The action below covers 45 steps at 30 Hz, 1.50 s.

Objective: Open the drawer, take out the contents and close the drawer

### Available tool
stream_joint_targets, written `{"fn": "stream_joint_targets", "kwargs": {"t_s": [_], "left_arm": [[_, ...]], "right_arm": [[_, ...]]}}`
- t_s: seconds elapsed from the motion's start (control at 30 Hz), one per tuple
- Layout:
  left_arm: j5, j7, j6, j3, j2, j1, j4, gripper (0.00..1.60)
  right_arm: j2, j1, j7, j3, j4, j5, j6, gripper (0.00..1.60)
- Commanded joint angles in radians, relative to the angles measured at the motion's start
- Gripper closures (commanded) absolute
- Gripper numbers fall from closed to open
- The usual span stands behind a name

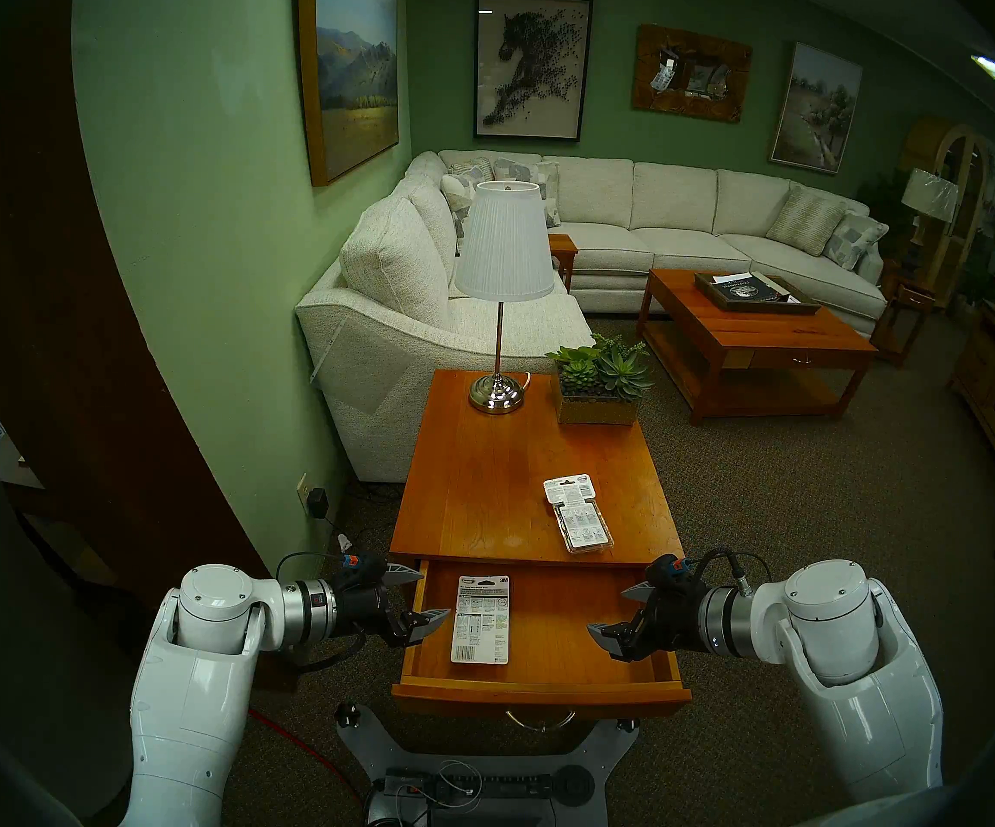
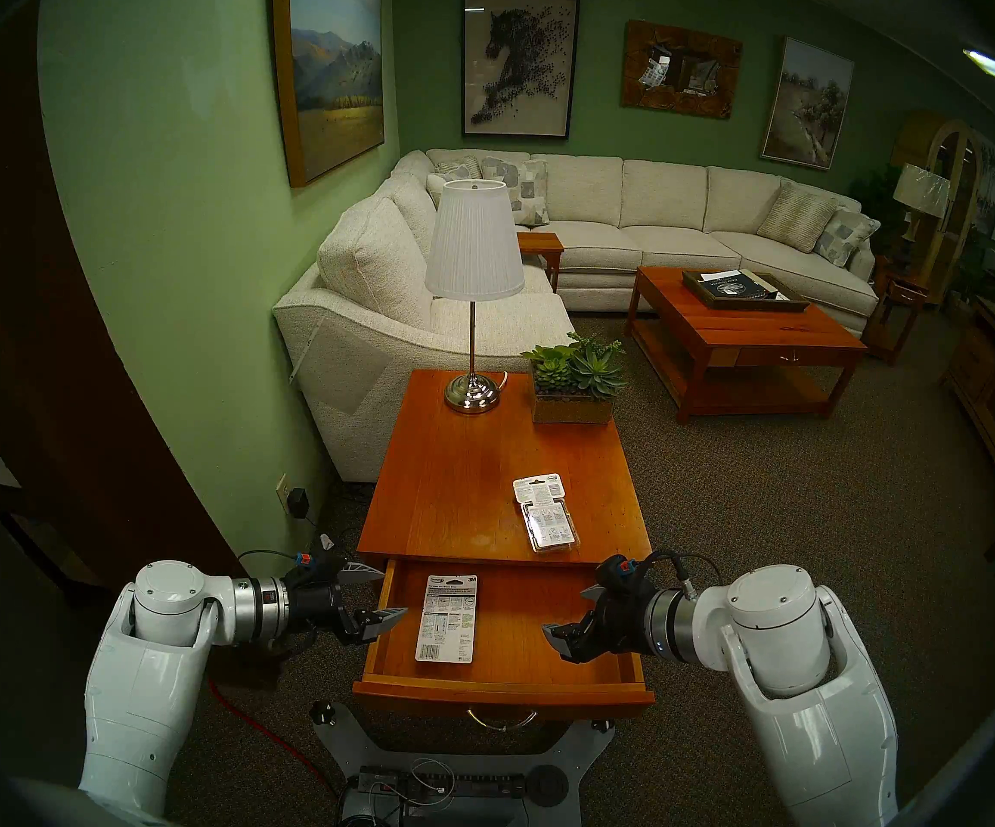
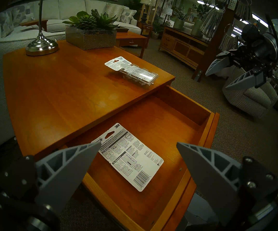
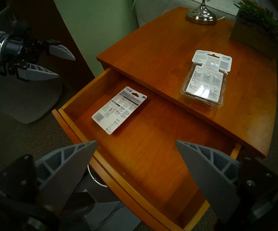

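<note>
The orange-brown drawer (image 1: 548,685) of the side table is pulled out, its silver bail handle (image 1: 539,721) at the front. The flat white 3M card (image 1: 481,618) lies face down in the drawer's left half; it also shows in the left wrist view (image 3: 129,156) and the right wrist view (image 4: 120,109). The clear blister pack (image 1: 578,512) lies on the table top (image 1: 483,497), near the right front. My left gripper (image 1: 429,593) is open and empty at the drawer's left wall. My right gripper (image 1: 617,611) is open and empty over the drawer's right side.
A lamp (image 1: 498,330) and a succulent planter (image 1: 599,384) stand at the table's far end. A white sofa (image 1: 399,306) is behind the table, a green wall (image 1: 214,330) to the left. A coffee table (image 1: 751,342) stands far right. My base (image 1: 483,772) is under the drawer front.
</note>
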Motion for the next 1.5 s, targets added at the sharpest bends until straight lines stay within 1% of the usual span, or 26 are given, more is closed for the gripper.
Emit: {"fn": "stream_joint_targets", "kwargs": {"t_s": [0.0, 0.2, 0.27, 0.43, 0.5, 0.6, 0.73, 0.9, 1.03, 1.2, 1.37, 1.47], "left_arm": [[-0.007, -0.005, -0.004, -0.001, 0.002, -0.022, -0.025, 0.00], [-0.005, -0.006, -0.005, -0.002, 0.001, -0.022, -0.025, 0.00], [-0.010, -0.010, 0.010, -0.005, -0.002, -0.029, -0.031, 0.00], [0.035, 0.038, 0.017, 0.010, -0.011, -0.034, -0.053, 0.00], [0.045, 0.041, 0.039, 0.018, -0.014, -0.034, -0.050, 0.00], [0.058, 0.029, 0.101, 0.033, -0.017, -0.037, -0.052, 0.00], [0.078, 0.018, 0.147, 0.062, -0.019, -0.041, -0.051, 0.00], [0.091, 0.001, 0.221, 0.086, -0.026, -0.056, -0.040, 0.00], [0.123, 0.019, 0.258, 0.107, -0.032, -0.066, -0.031, 0.00], [0.173, 0.080, 0.311, 0.122, -0.060, -0.083, -0.009, 0.00], [0.194, 0.130, 0.351, 0.126, -0.087, -0.108, 0.021, 0.00], [0.194, 0.137, 0.362, 0.125, -0.091, -0.116, 0.029, 0.00]], "right_arm": [[0.004, 0.017, 0.006, 0.006, -0.022, 0.005, 0.003, 0.00], [0.004, 0.017, 0.005, 0.006, -0.022, 0.006, 0.003, 0.00], [0.004, 0.017, 0.004, 0.006, -0.022, 0.007, 0.003, 0.00], [0.004, 0.017, 0.005, 0.006, -0.022, 0.007, 0.002, 0.00], [0.004, 0.017, 0.006, 0.006, -0.022, 0.007, 0.003, 0.00], [0.005, 0.017, 0.006, 0.006, -0.022, 0.007, 0.003, 0.00], [0.005, 0.017, 0.006, 0.006, -0.022, 0.007, 0.003, 0.00], [0.005, 0.017, 0.006, 0.006, -0.022, 0.007, 0.003, 0.00], [0.005, 0.017, 0.006, 0.006, -0.022, 0.007, 0.003, 0.00], [0.005, 0.017, 0.006, 0.006, -0.022, 0.008, 0.003, 0.00], [0.006, 0.017, 0.006, 0.006, -0.021, 0.008, 0.002, 0.00], [0.006, 0.017, 0.006, 0.006, -0.021, 0.008, 0.002, 0.00]]}}
